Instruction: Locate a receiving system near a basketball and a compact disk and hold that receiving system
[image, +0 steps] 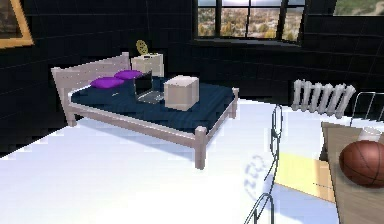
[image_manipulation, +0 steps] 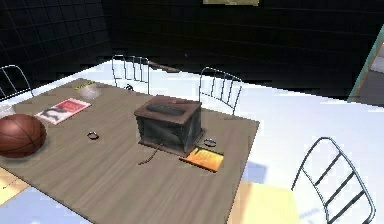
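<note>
A dark boxy device with a handle on top stands near the middle of a long wooden table in the arm side view. A brown basketball rests on the same table toward its left end. The ball shows again at the forward view's right edge, on the table's corner. A pale, flat, shiny round thing lies near the table's far left corner; it may be a disk. A small dark ring lies between the ball and the device.
An orange book and a red-and-white magazine lie on the table. Wire chairs ring it. In the forward view a bed carries a laptop and a box; a radiator stands at the wall.
</note>
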